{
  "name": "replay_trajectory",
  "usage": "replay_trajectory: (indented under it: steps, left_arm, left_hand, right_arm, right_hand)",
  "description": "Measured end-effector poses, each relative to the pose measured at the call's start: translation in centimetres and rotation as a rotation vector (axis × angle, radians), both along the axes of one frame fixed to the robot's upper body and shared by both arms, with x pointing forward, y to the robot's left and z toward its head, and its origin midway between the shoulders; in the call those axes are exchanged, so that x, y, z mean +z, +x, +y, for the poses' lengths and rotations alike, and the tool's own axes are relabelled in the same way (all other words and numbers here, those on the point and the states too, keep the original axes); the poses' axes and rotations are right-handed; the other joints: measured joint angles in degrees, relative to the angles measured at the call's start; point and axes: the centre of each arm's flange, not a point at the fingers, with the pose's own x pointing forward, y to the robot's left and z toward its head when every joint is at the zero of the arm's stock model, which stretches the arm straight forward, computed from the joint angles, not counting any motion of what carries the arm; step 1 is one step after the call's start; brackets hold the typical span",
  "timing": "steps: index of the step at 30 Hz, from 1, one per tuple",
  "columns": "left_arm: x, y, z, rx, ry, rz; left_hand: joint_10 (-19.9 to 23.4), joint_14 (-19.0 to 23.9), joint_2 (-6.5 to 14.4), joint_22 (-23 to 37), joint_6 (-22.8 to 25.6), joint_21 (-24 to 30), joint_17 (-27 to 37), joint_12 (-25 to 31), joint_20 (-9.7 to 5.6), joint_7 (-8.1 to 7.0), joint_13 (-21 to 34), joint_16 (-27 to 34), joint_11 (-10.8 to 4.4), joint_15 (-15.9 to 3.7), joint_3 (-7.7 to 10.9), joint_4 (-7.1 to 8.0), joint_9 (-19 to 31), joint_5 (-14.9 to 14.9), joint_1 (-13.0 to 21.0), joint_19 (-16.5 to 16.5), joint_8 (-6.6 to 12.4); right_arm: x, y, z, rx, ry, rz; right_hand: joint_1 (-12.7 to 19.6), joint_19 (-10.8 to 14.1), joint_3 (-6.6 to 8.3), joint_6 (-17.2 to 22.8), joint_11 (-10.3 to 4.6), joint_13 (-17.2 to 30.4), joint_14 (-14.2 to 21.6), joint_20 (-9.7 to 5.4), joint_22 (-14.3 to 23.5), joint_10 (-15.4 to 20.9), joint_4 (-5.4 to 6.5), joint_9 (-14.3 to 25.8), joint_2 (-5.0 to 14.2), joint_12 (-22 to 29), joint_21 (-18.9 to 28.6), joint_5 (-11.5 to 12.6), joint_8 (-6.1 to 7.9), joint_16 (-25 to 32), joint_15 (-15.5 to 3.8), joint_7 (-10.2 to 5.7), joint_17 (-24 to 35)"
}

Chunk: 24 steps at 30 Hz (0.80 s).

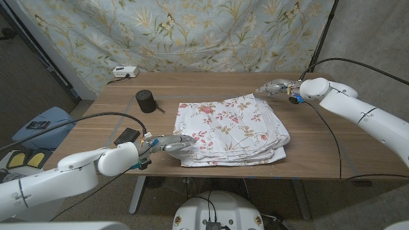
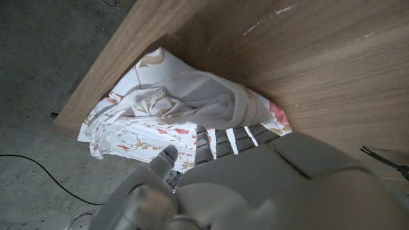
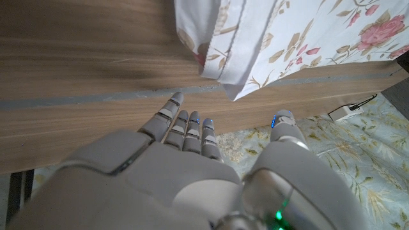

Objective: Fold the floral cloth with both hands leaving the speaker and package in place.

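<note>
Floral cloth (image 1: 231, 130) lies folded in the table's (image 1: 332, 144) middle.
My left hand (image 1: 167, 144) touches its near corner, grip unclear; my right hand (image 3: 192, 137) is apart, empty, beside the far corner.

You have 1 cloth (image 1: 231, 130), 1 speaker (image 1: 146, 101), 1 package (image 1: 126, 135), 1 white box (image 1: 125, 72) and 2 hands: left (image 1: 171, 144), right (image 1: 273, 87).

Dim even light, soft shadows; wrist views slightly blurred
</note>
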Motion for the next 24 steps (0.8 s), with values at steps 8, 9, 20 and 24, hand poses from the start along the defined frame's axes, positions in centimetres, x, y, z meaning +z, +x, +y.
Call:
replay_trajectory:
  steps: [8, 9, 20, 24]
  left_arm:
    - [0.0, 0.0, 0.0, 0.001, -0.001, 0.004]
    - [-0.1, 0.0, 0.0, 0.002, -0.002, 0.006]
    - [-0.2, 0.2, 0.1, 0.003, -0.003, 0.013]
    - [-0.3, 0.2, 0.0, 0.002, -0.004, 0.015]
  left_hand:
    - [0.2, 0.2, 0.0, 0.0, 0.0, 0.0, -0.3, 0.0, 0.00, 0.00, 0.0, 0.0, -0.20, 0.21, 0.24, -0.24, 0.0, 0.0, 0.0, 0.0, 0.00]
    - [0.2, 0.2, 0.0, 0.0, 0.0, -0.1, -0.3, 0.0, 0.00, 0.00, 0.0, 0.0, -0.19, 0.21, 0.24, -0.24, 0.0, 0.0, 0.0, 0.0, 0.00]
    - [0.2, 0.2, 0.0, 0.0, 0.0, -0.2, -0.3, -0.4, 0.00, 0.00, 0.1, -0.1, -0.19, 0.21, 0.71, -0.23, -0.1, 0.0, 0.0, 0.0, -0.31]
    - [0.2, 0.2, 0.0, 0.0, 0.0, -0.2, -0.3, -0.4, -0.02, 0.00, 0.1, -0.4, -0.19, 0.24, 0.95, -0.47, -0.1, 0.0, 0.0, 0.0, -0.30]
  right_arm:
    - [-0.7, 0.8, -0.4, -0.027, -0.032, 0.029]
    - [-0.8, 0.9, -0.5, -0.033, -0.037, 0.035]
    - [-0.9, 1.6, 0.2, -0.045, -0.062, 0.060]
    - [-0.7, 1.7, 0.7, -0.044, -0.068, 0.068]
  right_hand:
    - [0.8, 0.6, -0.75, 0.7, 1.14, 0.6, 0.7, 0.61, 0.0, 1.1, -0.25, 0.3, -2.27, 1.1, 0.0, 0.5, 0.19, 0.0, 0.71, 0.73, 0.3]
    - [0.7, 0.6, -0.81, 0.9, 1.13, 0.8, 0.7, 0.61, 0.0, 1.2, -0.30, 0.3, -2.30, 1.4, 0.0, 0.5, 0.28, 0.0, 0.71, 0.85, 0.3]
    - [1.0, 0.9, -1.19, 1.3, 1.30, 1.5, 1.4, 0.92, 0.0, 2.0, -0.22, 0.5, -3.09, 2.3, 0.0, 0.9, 0.28, 0.0, 0.92, 1.34, 0.5]
    - [1.0, 1.1, -1.19, 1.3, 1.30, 1.6, 1.4, 1.12, 0.0, 2.0, -0.22, 0.5, -3.09, 2.5, 0.0, 0.9, 0.28, 0.0, 0.92, 1.34, 0.5]
